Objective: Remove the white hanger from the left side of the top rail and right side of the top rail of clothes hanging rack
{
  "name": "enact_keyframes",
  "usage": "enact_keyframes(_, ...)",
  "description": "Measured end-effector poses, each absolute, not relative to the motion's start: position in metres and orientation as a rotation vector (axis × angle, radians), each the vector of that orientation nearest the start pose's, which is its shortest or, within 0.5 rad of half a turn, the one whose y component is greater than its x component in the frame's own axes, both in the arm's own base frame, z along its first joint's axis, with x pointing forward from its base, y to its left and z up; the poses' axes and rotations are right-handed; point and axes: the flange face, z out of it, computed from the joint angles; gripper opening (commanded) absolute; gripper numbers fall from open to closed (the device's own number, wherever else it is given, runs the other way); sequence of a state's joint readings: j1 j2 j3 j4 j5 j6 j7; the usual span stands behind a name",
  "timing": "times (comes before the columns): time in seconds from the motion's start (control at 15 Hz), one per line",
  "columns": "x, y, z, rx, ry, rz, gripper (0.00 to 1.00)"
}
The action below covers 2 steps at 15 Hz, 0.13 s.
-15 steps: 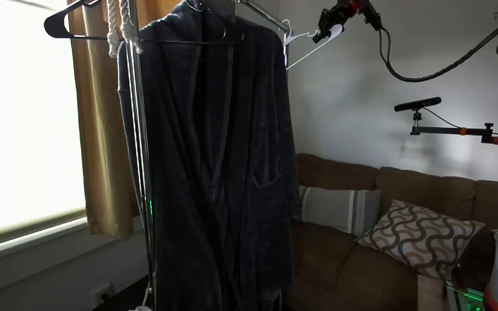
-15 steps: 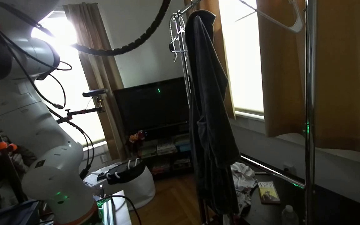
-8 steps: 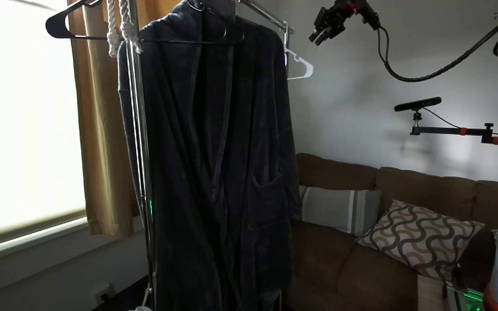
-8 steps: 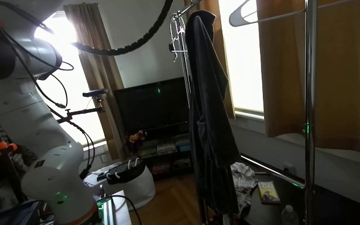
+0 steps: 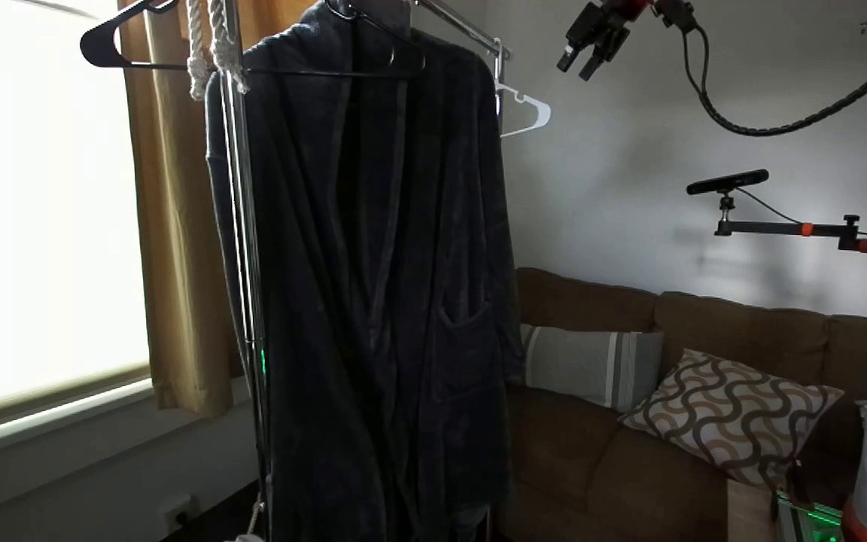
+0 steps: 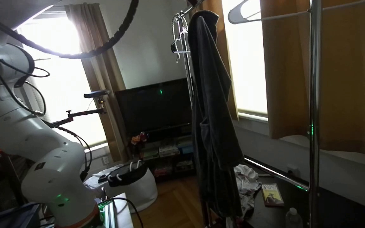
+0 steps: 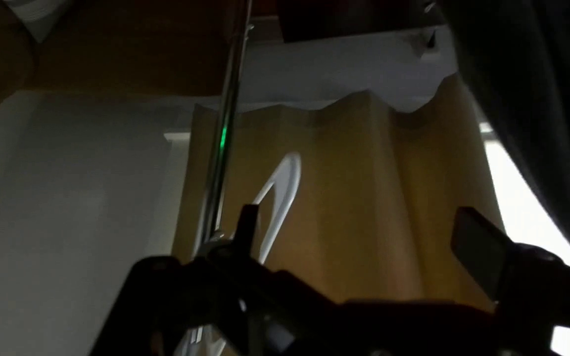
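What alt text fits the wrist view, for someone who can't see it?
Open gripper, nothing held, in the foreground; beyond it, partly hidden, a white hanger beside a metal rack post. Tan curtain behind; dark robe at picture right.

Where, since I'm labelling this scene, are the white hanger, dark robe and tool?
White hanger (image 7: 285,189): wrist view, on its rounded end.
Dark robe (image 5: 415,271): in an exterior view, on its front.
Tool (image 5: 575,70): in an exterior view, midway between its fingertips.
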<state>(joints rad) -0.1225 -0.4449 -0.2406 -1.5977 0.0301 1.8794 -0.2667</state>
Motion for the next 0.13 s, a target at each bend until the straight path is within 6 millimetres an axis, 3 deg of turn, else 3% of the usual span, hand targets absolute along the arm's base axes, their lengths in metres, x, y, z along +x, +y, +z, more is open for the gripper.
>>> enact_keyframes(0.13, 0.357, -0.154, 0.834, -2.993, 0.071, -1.073, 1.00)
